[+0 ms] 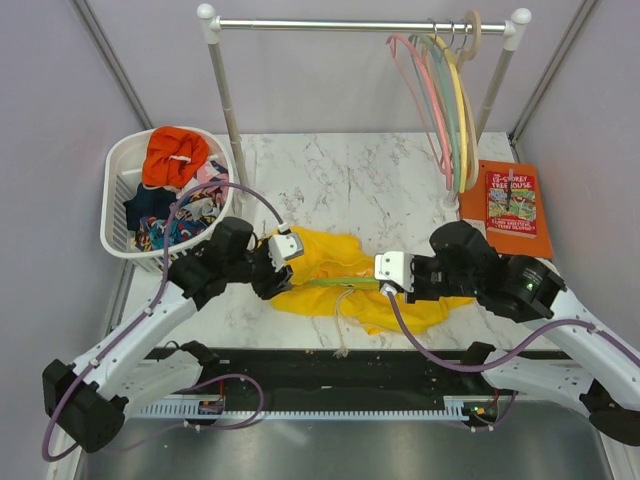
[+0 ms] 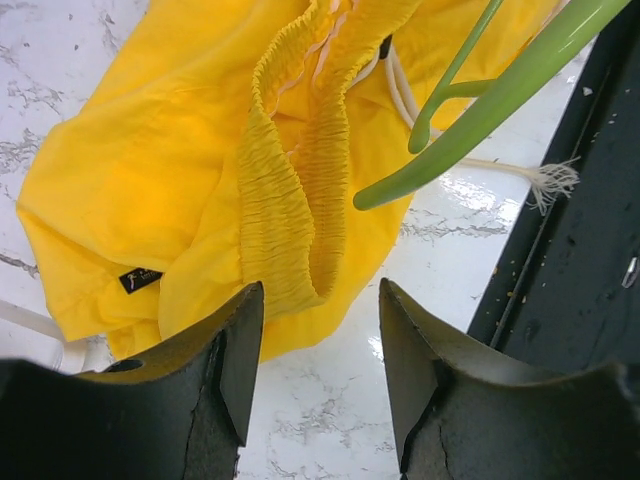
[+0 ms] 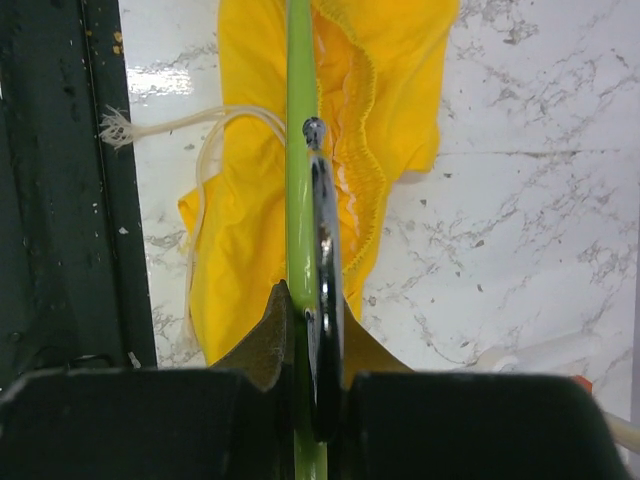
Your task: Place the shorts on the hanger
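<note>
Top external view: shorts (image 1: 318,268) are lying crumpled on the marble table (image 1: 350,170) between the two arms, near the front edge. Hanger (image 1: 338,284) is showing as a thin green line running left to right across the yellow fabric. Right gripper (image 1: 374,285) is sitting at the hanger's right end and left gripper (image 1: 272,272) is hovering at the left edge of the shorts. Right wrist view: its fingers are closed tight, pinching the green neck together with the metal hook (image 3: 325,220), and the hanger is pointing straight away over the shorts. Whether the far end is touching the cloth cannot be told. Left wrist view: the left gripper's jaws are standing wide apart with nothing between them, poised well above the gathered waistband (image 2: 290,200), which is lying folded toward the camera. The hanger's free end is curving in from the upper right, overlapping the waistband's edge. A small dark logo tag (image 2: 140,281) is sitting near the hem at lower left. A white drawstring (image 2: 520,172) is trailing off the fabric toward the dark strip along the table's front, its end frayed. Elsewhere on the table: a white basket (image 1: 118,190) of mixed clothes is standing at the left, a rack (image 1: 350,25) at the back is carrying spare hangers (image 1: 450,110), and a red book (image 1: 511,203) is lying at the right.
</note>
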